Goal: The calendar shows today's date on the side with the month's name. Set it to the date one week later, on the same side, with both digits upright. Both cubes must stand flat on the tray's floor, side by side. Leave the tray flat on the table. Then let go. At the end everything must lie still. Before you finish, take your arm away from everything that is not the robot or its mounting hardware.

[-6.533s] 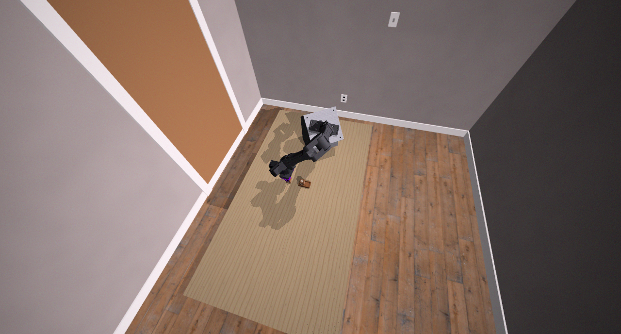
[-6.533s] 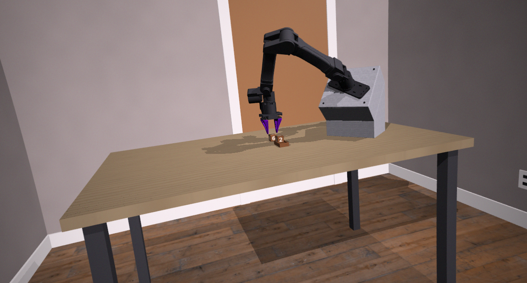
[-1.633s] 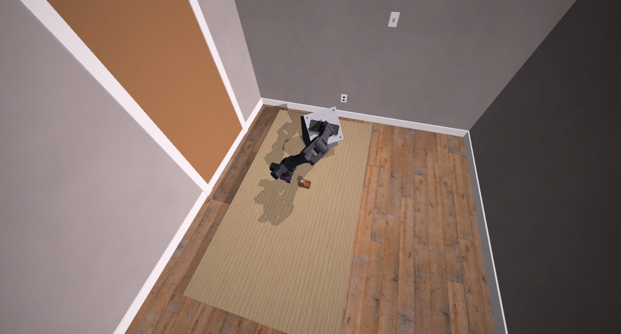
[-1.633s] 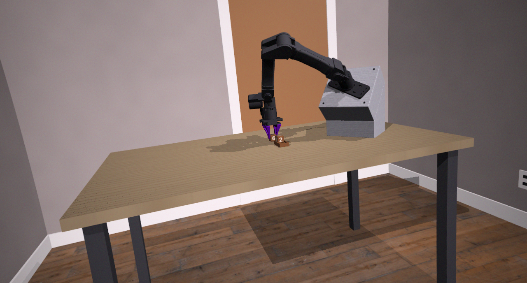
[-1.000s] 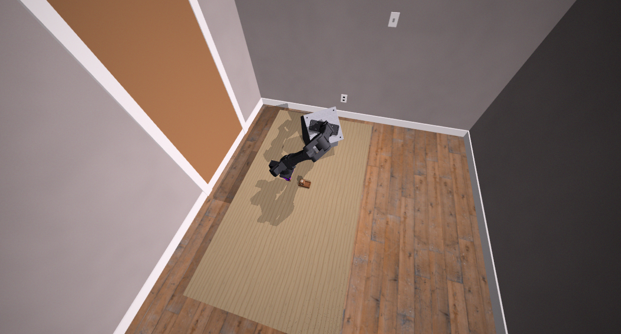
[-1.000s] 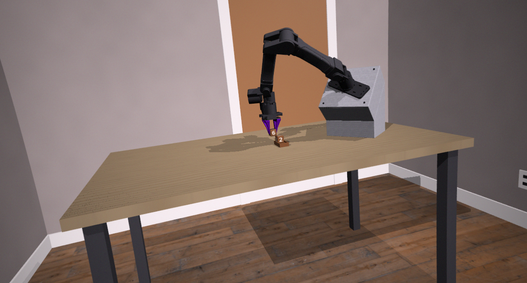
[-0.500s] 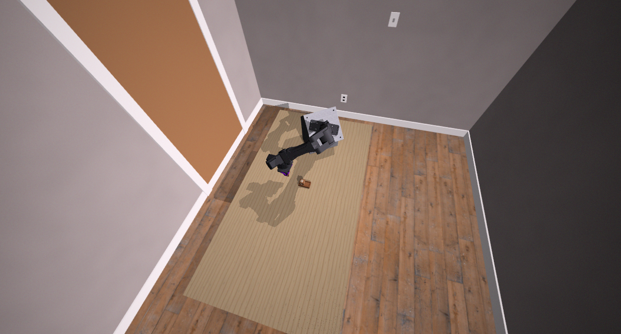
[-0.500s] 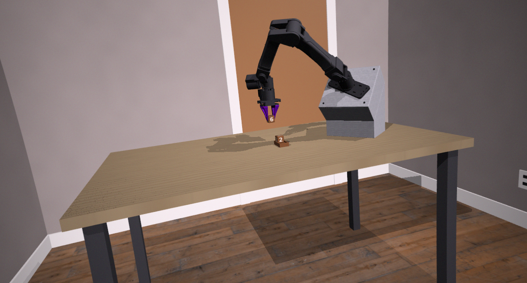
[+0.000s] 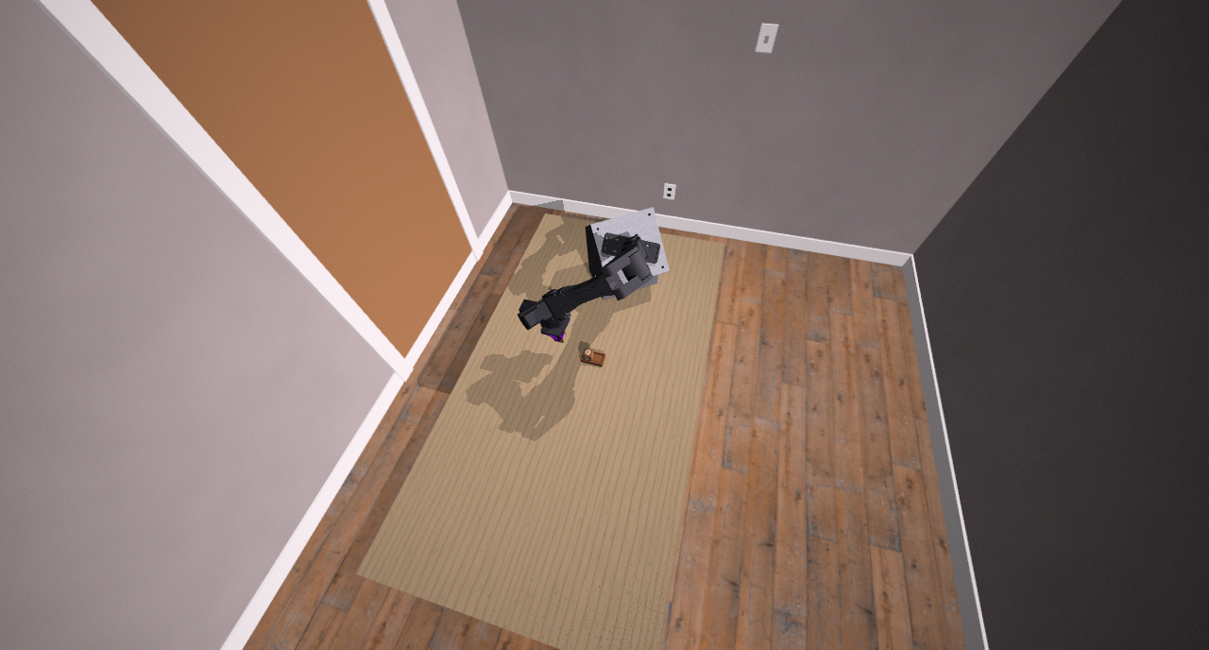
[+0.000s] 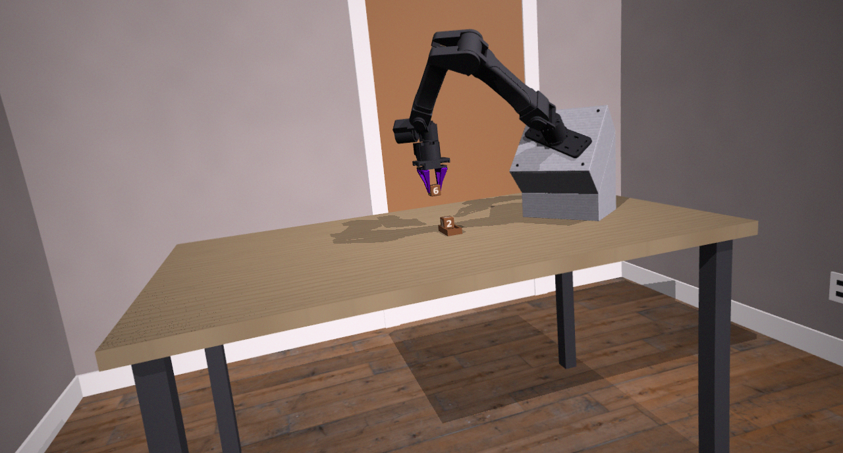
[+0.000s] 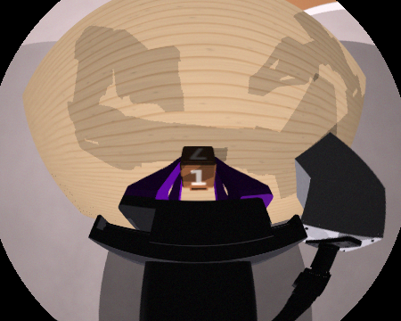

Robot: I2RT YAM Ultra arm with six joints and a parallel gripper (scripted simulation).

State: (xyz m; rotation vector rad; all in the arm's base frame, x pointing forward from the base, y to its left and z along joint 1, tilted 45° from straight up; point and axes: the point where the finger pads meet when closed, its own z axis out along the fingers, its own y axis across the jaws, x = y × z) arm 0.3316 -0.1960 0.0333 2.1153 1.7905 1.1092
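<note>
Gripper (image 9: pixel 557 339) (image 10: pixel 435 190) (image 11: pixel 198 161) pinching one cube (image 10: pixel 435 190) (image 11: pixel 198 175) above the table (image 9: pixel 540 511) (image 10: pixel 330 273) (image 11: pixel 218 80)
Beside the tray (image 9: pixel 598 359) (image 10: pixel 452 230) and higher, it shows a 6 in the exterior view; the other cube (image 9: pixel 587 354) (image 10: pixel 448 222) sits in the tray.
</note>
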